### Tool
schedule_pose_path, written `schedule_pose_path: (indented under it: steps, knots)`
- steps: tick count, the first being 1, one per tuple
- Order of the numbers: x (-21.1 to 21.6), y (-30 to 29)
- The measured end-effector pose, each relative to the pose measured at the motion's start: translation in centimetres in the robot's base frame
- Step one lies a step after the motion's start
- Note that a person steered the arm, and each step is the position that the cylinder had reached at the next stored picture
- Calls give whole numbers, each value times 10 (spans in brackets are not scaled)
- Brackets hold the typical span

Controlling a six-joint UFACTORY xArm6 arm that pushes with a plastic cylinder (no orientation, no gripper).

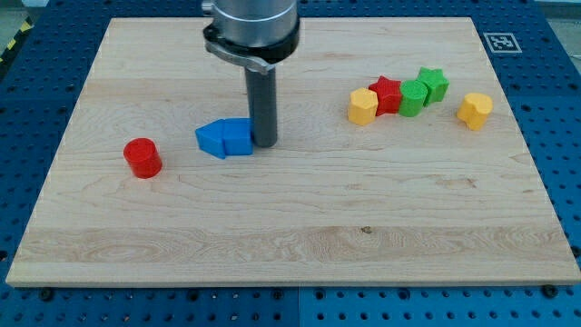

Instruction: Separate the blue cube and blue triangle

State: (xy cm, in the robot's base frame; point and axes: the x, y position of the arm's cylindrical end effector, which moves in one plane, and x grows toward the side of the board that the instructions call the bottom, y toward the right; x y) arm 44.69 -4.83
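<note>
Rod tip beside two touching blue blocks on a wooden surface (300, 254).

Left of centre, the blue cube (238, 137) and the blue triangle (211, 139) sit pressed together, the triangle on the view's left. My tip (264, 143) stands at the cube's right face, touching or just beside it; the arm carries no gripper, so nothing is grasped. A red cylinder (142, 157) lies well apart toward the left of the frame. At upper right, a yellow block (363, 105), a red star (386, 94), a green block (413, 98) and a green star (433, 84) form a touching row. A second yellow block (474, 110) sits near its right end.
</note>
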Motion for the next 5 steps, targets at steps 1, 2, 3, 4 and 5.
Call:
schedule_pose_path:
  steps: [1, 2, 3, 4, 5]
  knots:
    - [0, -25]
    - [-1, -31]
    - [-31, -36]
    - [-46, -32]
    - [-32, -2]
